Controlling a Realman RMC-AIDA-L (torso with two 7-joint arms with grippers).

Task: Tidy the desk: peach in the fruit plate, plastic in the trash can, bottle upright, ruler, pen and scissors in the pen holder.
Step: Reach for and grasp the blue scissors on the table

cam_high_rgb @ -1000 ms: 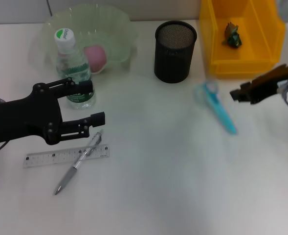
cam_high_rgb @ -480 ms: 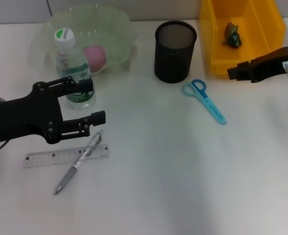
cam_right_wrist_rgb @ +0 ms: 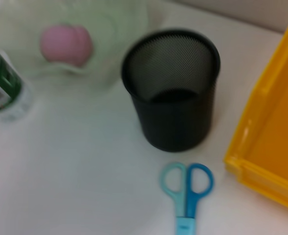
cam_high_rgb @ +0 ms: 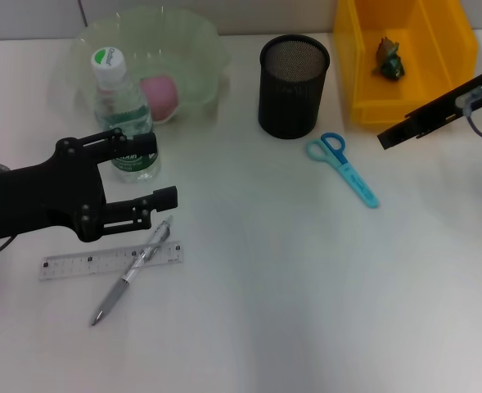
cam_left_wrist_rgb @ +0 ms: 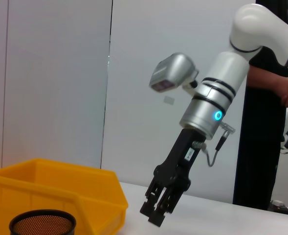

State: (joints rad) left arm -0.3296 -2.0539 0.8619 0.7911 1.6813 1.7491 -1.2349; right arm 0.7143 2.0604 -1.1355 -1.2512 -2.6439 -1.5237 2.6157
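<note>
From the head view, my right gripper (cam_high_rgb: 385, 139) hangs beside the yellow trash can (cam_high_rgb: 363, 49), above the desk, while the scissors (cam_high_rgb: 343, 169) lie flat just in front of the pen holder (cam_high_rgb: 294, 86). My left gripper (cam_high_rgb: 163, 170) waits with fingers apart near the upright bottle (cam_high_rgb: 122, 119), over the pen (cam_high_rgb: 132, 270) and ruler (cam_high_rgb: 110, 262).

The left wrist view shows the right gripper's fingers about half open, holding nothing.

In my right wrist view the scissors' handles point toward the holder; I should spread my fingers, descend squarely across the blades, and grip there.
</note>
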